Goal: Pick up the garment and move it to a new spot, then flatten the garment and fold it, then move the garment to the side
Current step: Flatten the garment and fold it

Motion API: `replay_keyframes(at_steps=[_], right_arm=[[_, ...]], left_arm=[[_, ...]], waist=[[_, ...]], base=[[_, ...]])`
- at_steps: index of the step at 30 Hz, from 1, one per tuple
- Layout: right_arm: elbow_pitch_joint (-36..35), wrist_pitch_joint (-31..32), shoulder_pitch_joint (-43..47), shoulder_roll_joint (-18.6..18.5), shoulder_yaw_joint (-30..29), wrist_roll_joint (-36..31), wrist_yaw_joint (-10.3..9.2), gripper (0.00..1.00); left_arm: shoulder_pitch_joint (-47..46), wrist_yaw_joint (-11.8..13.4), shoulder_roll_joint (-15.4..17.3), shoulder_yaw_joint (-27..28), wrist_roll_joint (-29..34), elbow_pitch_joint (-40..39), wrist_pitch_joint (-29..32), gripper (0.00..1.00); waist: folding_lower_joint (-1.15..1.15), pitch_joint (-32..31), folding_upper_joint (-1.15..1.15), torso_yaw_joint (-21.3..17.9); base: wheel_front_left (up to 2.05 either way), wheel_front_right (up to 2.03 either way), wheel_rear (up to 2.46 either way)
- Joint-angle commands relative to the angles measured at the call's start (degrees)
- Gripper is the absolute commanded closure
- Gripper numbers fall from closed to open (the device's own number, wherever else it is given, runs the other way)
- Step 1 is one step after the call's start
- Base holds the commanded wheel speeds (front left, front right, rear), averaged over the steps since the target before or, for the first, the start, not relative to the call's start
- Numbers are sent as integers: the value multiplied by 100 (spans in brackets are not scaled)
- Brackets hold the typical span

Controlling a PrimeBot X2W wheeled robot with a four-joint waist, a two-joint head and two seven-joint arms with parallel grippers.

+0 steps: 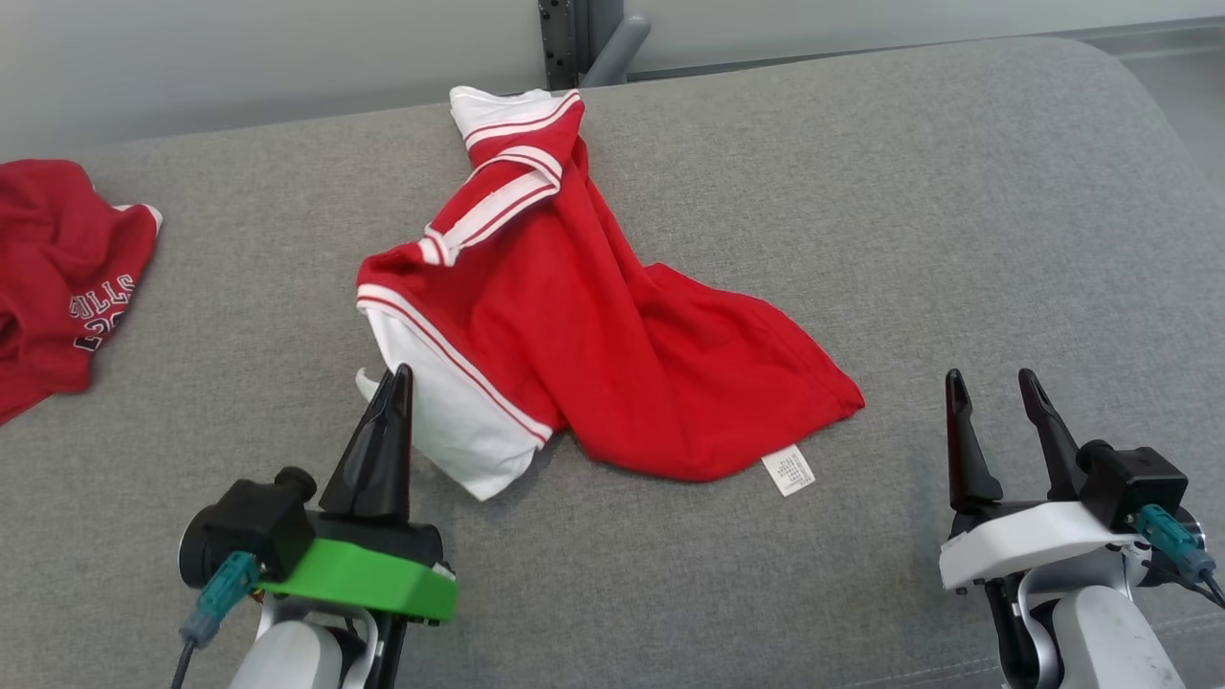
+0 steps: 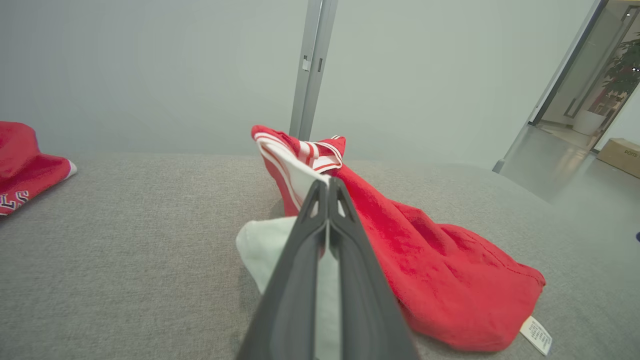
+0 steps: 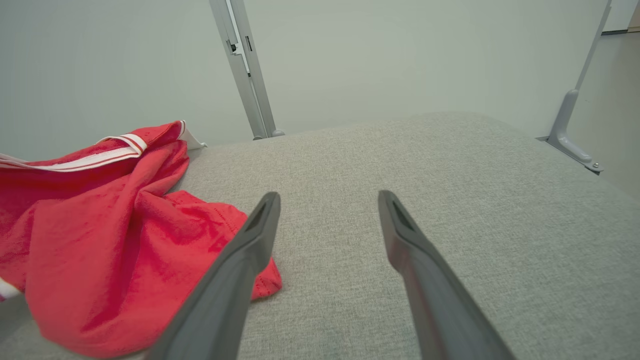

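As seen from the head camera, two garments lie on one grey padded surface (image 1: pixel 957 239). The task's garment (image 1: pixel 593 335), red with white panels and striped trim, sits crumpled at centre frame, and one white label (image 1: pixel 789 470) shows at its lower hem. A second red garment (image 1: pixel 57 277) with lettering lies at the left edge, well apart. Two grippers appear. The left gripper (image 1: pixel 397 378), at lower left, has its two fingers pressed together, with the tips overlapping the garment's white edge. Whether any cloth is caught cannot be told. The right gripper (image 1: pixel 991 378), at lower right, has its two fingers spread over bare surface.

In the left wrist view, the left gripper (image 2: pixel 327 182) rises from bottom centre, its fingers closed to a thin slit in front of the garment (image 2: pixel 425 260). The second red garment (image 2: pixel 25 160) is at the left edge and one metal post (image 2: pixel 312 70) is at the top centre.

In the right wrist view, the right gripper (image 3: pixel 327 197) stands parted with nothing between its fingers. The garment (image 3: pixel 100 240) fills the lower left, just beside the left-hand finger.
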Motion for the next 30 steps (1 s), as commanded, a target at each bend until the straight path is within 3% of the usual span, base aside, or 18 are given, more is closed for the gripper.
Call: replay_keyframes(at_steps=[1,10,15,19,30], right_arm=[[15,-15,69,-12,-13,29,-10,0],[22,-15,73,-13,4,45,-10,0],[0,-15,74,-13,-21,35,-10,0],[-1,-15,-5,-13,19,50,-10,0],[28,-15,-226,-13,138,7,-10,0]], left_arm=[[234,89,44,-27,88,-268,-21,100],[1203,945,381,70,533,-1839,640,100],[1508,1150,360,117,427,-1995,882,100],[1441,1200,312,184,312,-1594,897,100],[206,843,29,294,98,724,344,100]], waist=[[0,-90,15,98],[0,-103,15,153],[0,-49,15,141],[0,33,15,81],[0,347,15,-276]], base=[[0,0,0],[0,0,0],[0,0,0],[0,0,0],[0,0,0]])
